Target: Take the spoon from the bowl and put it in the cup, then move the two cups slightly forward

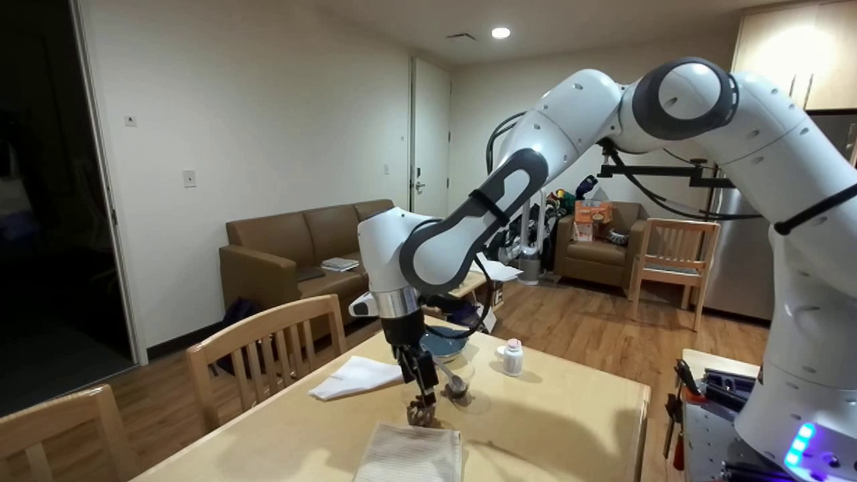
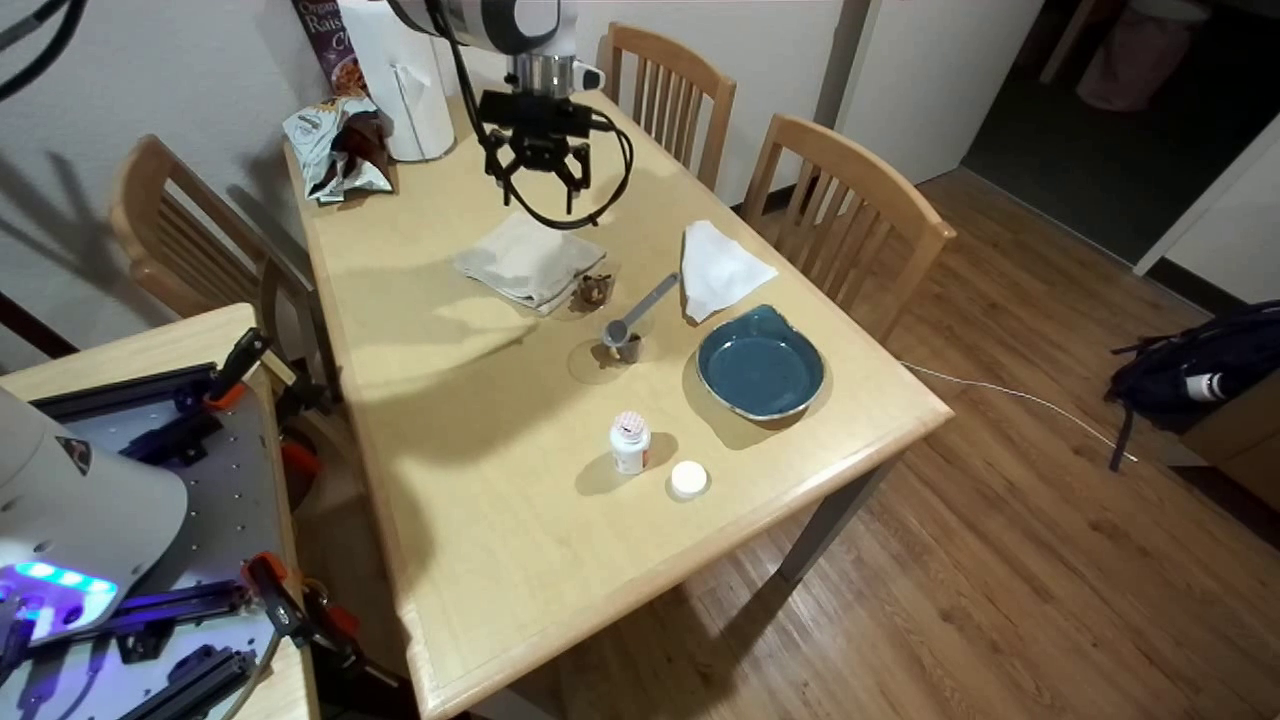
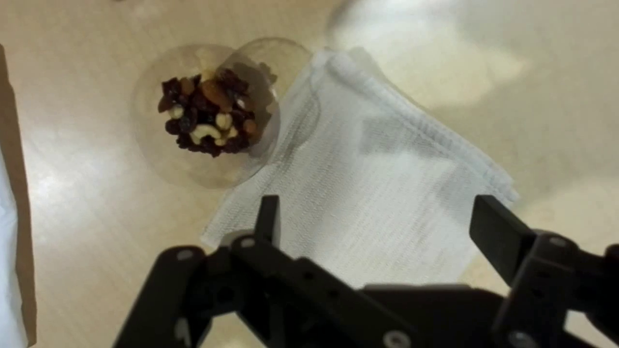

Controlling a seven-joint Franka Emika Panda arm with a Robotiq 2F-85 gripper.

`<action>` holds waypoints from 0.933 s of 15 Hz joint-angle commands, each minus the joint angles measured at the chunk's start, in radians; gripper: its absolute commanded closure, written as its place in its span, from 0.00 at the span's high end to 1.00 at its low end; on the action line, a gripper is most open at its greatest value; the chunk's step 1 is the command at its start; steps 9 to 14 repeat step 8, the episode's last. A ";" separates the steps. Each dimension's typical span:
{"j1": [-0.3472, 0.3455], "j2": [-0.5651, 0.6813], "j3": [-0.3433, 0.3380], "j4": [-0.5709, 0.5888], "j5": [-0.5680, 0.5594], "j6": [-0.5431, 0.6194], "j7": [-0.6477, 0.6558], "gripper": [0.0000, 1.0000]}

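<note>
- Cloth [image 2: 520, 260], folded, on the table [image 2: 490, 520]: may snag whatever slides onto its edge.
- Claw [image 2: 538, 202], raised, jaws spread wide, nothing between them: an off-centre descent would likely knock its target over; too hard a squeeze could crush it.
- Snack cup [image 2: 606, 276], clear, upright, holding nuts and dried fruit [image 3: 208, 118], just beside the cloth, contact uncertain: spill likely if pushed high on its side.
- Spoon cup [image 2: 643, 330], clear, near the snack cup: collision possible if one moves alone.
- Spoon [image 2: 652, 303], slanting, head at the spoon cup, depth unclear, handle toward the napkin [image 2: 720, 265]: overhang could topple both if jolted.
- Bowl [image 2: 758, 370], blue, spoon already out: a wide swing might clip it.
</note>
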 commanded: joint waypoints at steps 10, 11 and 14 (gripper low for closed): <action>-0.061 -0.157 0.017 -0.279 0.086 0.042 -0.001 1.00; -0.061 -0.157 0.017 -0.279 0.086 0.042 -0.001 1.00; -0.061 -0.157 0.017 -0.279 0.086 0.042 -0.001 1.00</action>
